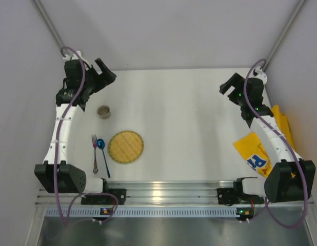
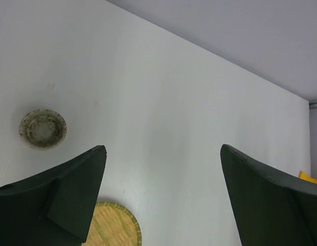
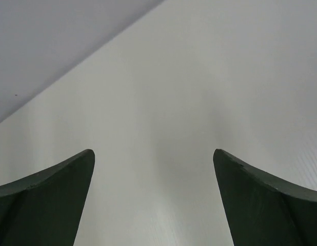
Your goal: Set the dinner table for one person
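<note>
- Nearest, along the front edge: ribbed aluminium rail (image 1: 169, 192) with both arm bases on it
- Just beyond, matte white dinner table (image 1: 189, 118), spreading from the rail to the far wall and filling the middle of the top view
- Near left on it: fork (image 1: 95, 154) and blue spoon (image 1: 101, 154) side by side, fork on the left, handles toward the rail; just right of the spoon, round woven mat (image 1: 125, 146), lying flat
- Near right edge: crumpled yellow placemat (image 1: 253, 151) with blue print, partly hidden by the right arm
- Farther back on the left: small speckled cup (image 1: 103, 111), upright, mouth up, apart from the cutlery
- Far left: left gripper (image 2: 163, 154), fingers spread wide, holding nothing, above the table; cup and mat in its view
- Far right: right gripper (image 3: 153, 154), fingers likewise spread wide, only bare white tabletop between them
</note>
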{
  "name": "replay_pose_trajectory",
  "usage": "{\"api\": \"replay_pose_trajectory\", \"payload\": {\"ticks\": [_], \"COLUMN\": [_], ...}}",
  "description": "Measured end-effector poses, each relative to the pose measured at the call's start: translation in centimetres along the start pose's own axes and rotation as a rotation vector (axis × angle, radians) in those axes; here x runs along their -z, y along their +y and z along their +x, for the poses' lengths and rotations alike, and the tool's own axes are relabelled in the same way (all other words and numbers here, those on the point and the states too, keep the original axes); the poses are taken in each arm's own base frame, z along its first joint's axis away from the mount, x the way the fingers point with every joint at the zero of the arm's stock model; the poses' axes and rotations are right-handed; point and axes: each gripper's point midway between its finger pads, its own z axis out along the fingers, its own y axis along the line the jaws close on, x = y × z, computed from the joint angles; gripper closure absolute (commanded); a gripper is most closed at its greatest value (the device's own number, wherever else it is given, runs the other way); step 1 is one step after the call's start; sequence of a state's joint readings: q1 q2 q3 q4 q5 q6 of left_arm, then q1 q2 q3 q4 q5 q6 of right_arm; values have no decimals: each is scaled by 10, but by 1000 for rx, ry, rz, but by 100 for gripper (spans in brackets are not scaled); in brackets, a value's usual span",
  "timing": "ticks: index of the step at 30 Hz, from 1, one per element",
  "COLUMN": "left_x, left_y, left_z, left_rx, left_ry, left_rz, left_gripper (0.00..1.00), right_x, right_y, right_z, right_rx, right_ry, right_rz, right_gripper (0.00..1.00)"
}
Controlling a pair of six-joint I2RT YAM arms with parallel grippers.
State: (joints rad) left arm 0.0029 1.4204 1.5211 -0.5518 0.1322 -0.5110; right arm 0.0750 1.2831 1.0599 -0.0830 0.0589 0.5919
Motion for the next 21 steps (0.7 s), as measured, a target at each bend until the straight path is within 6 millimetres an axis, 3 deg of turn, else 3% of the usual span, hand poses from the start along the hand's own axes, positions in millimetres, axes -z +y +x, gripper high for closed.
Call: {"api": "replay_pose_trajectory", "payload": {"ticks": [2, 4, 7, 11, 16, 21], "left_x": [21, 38, 54, 56, 67, 94], "left_y": [-3, -7, -7, 6, 0, -4], "left_z": [-3, 5, 51, 99, 127, 146], "left_rx": [31, 66, 173, 245, 262, 259], "left_ry": [-32, -43, 44, 168, 231, 230], "left_rz": [0, 38, 104, 90, 129, 195], "left_gripper": [2, 2, 2, 4, 4, 6], "right_x": [8, 15, 26, 42, 58, 50], "right_y": [-24, -32, -29, -26, -51, -86], "right_z": [27, 33, 26, 8, -15, 6], "right_rx": [-14, -18, -14, 57, 147, 182], "right_ry": [77, 103, 86, 29, -58, 32], "right_rz": [90, 127, 118, 102, 226, 351], "right_gripper": [0, 0, 0, 0, 0, 0]}}
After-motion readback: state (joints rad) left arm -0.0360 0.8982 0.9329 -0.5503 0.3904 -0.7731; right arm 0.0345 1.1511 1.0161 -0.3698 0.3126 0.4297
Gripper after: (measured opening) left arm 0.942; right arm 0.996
